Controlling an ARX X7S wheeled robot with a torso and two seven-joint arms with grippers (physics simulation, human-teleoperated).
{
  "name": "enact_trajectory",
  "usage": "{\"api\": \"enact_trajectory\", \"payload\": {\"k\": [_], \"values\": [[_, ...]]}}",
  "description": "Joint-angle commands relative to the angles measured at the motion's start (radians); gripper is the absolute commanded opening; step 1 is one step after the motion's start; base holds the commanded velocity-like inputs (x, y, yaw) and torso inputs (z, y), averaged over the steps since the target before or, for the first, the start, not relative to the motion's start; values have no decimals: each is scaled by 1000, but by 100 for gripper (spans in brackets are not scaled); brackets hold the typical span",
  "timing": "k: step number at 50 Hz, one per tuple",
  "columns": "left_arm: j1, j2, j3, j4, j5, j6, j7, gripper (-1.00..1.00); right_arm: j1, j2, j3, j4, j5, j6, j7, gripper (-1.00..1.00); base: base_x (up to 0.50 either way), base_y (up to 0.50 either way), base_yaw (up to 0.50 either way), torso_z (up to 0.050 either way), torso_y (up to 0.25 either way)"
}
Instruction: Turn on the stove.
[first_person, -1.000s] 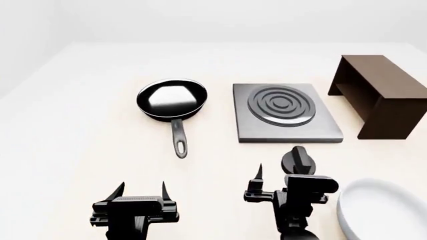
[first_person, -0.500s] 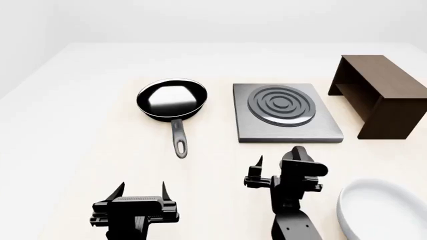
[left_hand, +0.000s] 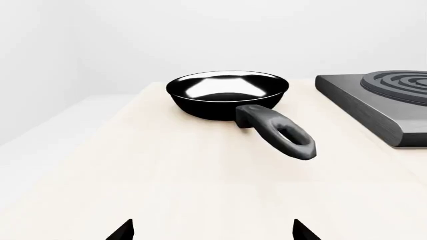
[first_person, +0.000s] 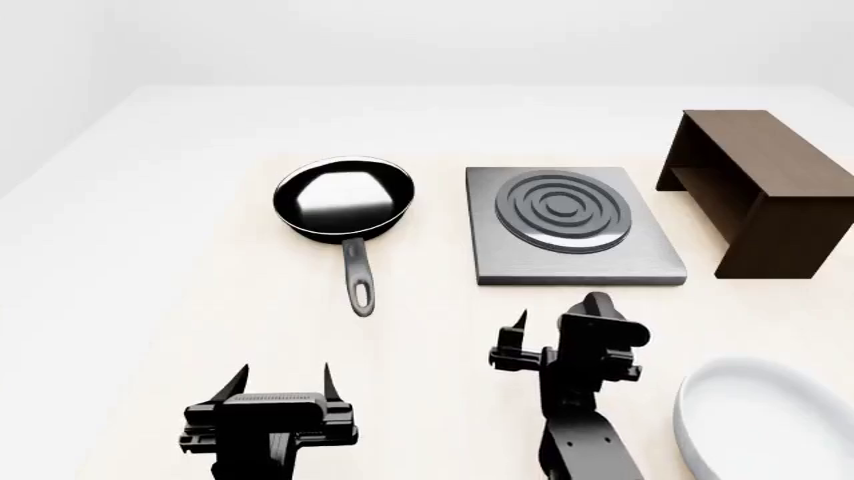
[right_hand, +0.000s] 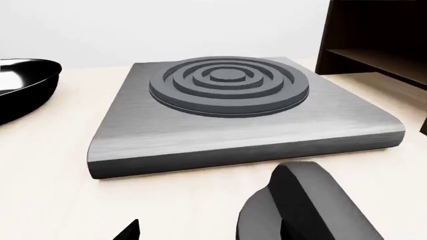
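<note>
We work over a pale, cream-coloured table (first_person: 160, 250) that fills the head view; a plain white wall closes the room behind its far edge.

At the near left, the left gripper (first_person: 284, 383) hangs just above the bare tabletop with its two pointed fingers spread wide and nothing between them. Beyond it, at mid-table, sits the black frying pan (first_person: 343, 196) — its handle (first_person: 358, 280) points back toward us. In the left wrist view the pan (left_hand: 227, 94) stands directly ahead, with the corner of the stove (left_hand: 373, 107) beside it.

Just right of the pan, apart from it, lies the stove (first_person: 567, 225): a flat grey square plate carrying a round burner (first_person: 563, 210) of concentric rings. Its separate black knob (first_person: 594, 303) rests on the table in front of the plate's near edge. The right gripper (first_person: 561, 335) sits at that knob; one finger (first_person: 514, 325) shows to its left, while the other shows in front of it, and the jaws are wide open. The right wrist view shows the knob (right_hand: 313, 210) very close, with the stove (right_hand: 240, 115) right behind it.

Right of the stove stands a brown wooden box (first_person: 754, 190), open-sided. At the near right edge lies a white bowl (first_person: 761, 420), partly cut off.
</note>
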Motion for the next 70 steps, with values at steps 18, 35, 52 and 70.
{"api": "enact_trajectory", "payload": {"k": [18,35,52,70], "values": [[2,2,-2,-8,0,38,15,100,140,-48,-9,348,10,-163,-23,100,0,0,0,0,0],[1,-3,6,-11,-5,42,9,100,109,-33,-24,276,45,-152,-9,100,0,0,0,0,0],[-2,-7,12,-9,-10,41,2,100,125,-40,63,313,139,-209,106,100,0,0,0,0,0],[-3,-12,19,-8,-15,42,-5,100,115,-34,95,289,197,-218,173,100,0,0,0,0,0]]}}
